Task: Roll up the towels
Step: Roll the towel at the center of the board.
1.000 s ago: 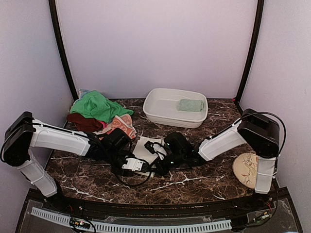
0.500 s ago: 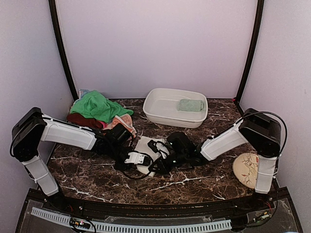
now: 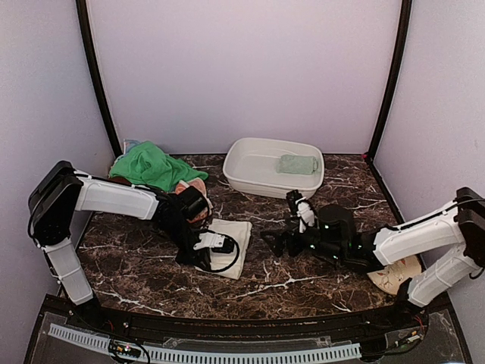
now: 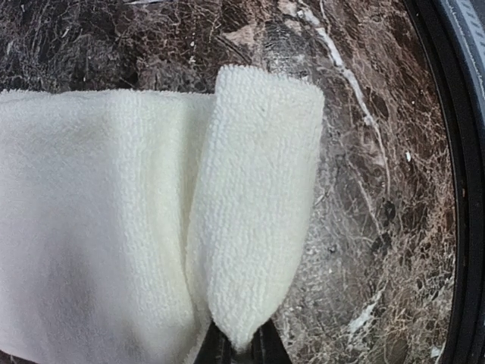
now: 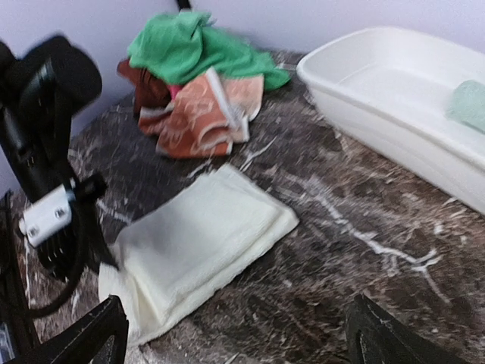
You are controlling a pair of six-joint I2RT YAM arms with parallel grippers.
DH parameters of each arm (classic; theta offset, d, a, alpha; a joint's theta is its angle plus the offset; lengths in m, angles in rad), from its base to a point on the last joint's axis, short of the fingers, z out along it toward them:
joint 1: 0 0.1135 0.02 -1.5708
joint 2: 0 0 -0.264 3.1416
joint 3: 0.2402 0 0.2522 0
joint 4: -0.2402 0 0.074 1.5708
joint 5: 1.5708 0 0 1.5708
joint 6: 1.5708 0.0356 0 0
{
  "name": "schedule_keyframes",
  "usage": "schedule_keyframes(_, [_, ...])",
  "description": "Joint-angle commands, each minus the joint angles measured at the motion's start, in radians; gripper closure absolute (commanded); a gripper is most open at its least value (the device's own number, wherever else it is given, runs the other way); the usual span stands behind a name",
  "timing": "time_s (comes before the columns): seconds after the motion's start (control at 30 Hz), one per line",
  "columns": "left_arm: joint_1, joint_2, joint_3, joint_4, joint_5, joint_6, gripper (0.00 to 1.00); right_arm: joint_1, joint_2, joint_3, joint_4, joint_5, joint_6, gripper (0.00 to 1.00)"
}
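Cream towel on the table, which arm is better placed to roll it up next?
Left. The left jaws are shut on the turned-over end of the cream towel, ready to carry the roll onward. The right jaws stand open beside it, touching nothing.

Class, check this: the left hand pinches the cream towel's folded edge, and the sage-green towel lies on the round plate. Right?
Not quite. The top view shows the sage-green towel lying in the white basin instead. The left hand does pinch the folded edge of the cream towel.
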Motion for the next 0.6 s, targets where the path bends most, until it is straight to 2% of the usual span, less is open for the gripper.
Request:
schedule_keyframes(0.0, [0.021,0.046,0.052,-0.168,0.11,-0.03,1.0,-0.01,-0.124,-0.122,0.196,0.175,0.063,0.0])
schedule_keyframes(0.07, [0.034,0.065,0.068,-0.193,0.133,-0.035,1.0,-0.009,-0.141,-0.147,0.224,0.062,-0.039,0.0])
schedule_keyframes(0.13, [0.045,0.085,0.082,-0.206,0.153,-0.045,1.0,0.017,-0.155,-0.163,0.215,0.023,-0.141,0.0])
schedule_keyframes(0.23, [0.067,0.128,0.113,-0.236,0.18,-0.055,1.0,0.137,-0.142,-0.137,0.113,0.141,-0.373,0.02])
schedule_keyframes(0.33, [0.082,0.168,0.142,-0.262,0.199,-0.062,1.0,0.27,-0.065,-0.097,0.046,0.282,-0.585,0.09])
schedule_keyframes(0.43, [0.093,0.193,0.165,-0.274,0.211,-0.068,1.0,0.376,0.063,-0.021,0.01,0.347,-0.792,0.21])
schedule_keyframes(0.57, [0.097,0.229,0.195,-0.296,0.22,-0.066,1.0,0.423,0.238,0.094,0.06,0.411,-0.996,0.35])
